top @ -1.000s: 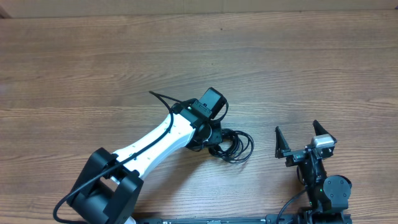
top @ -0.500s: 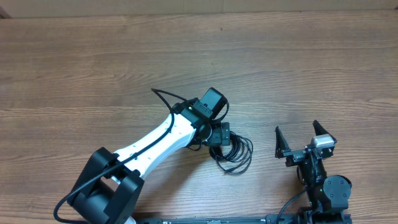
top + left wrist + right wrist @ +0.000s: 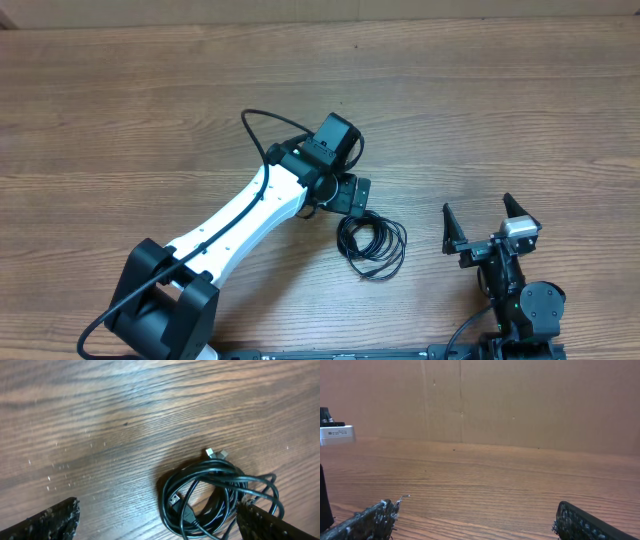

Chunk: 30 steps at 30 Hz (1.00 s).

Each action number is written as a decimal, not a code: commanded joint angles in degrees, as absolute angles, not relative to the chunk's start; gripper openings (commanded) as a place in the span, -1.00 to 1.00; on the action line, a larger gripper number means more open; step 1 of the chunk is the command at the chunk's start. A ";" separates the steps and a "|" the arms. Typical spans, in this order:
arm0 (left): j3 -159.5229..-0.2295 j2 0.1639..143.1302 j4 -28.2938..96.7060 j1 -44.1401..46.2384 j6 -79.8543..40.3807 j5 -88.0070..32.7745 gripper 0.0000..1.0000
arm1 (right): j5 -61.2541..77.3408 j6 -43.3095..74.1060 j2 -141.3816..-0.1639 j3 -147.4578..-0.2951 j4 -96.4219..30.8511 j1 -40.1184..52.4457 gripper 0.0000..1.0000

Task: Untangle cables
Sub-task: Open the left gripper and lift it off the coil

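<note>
The cables (image 3: 372,245) lie on the counter (image 3: 150,100) as one coiled bundle, no longer pinched. The left tool (image 3: 351,194) has let go, spread wide and drawn back just beside them. The right tool (image 3: 481,226) waits spread and empty, well apart. Nothing looks untangled yet, so a fresh grasp seems needed.
</note>
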<state>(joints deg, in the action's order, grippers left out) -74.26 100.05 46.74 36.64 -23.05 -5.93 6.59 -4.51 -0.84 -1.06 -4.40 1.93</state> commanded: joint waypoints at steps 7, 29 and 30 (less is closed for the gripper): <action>-77.10 100.16 46.92 36.49 -11.49 -5.32 0.99 | 6.04 -4.58 -0.16 -0.45 -4.19 2.17 1.00; -83.35 100.18 47.03 36.67 -0.14 -5.39 0.99 | 6.04 -4.58 -0.16 -0.45 -4.19 2.17 1.00; -83.33 100.20 46.70 36.67 -0.16 -5.39 0.99 | 6.04 -4.58 -0.16 -0.45 -4.19 2.17 1.00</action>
<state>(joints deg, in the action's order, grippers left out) -82.15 100.07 47.77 36.64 -2.07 -5.72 6.57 -4.54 -0.84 -1.06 -4.43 1.93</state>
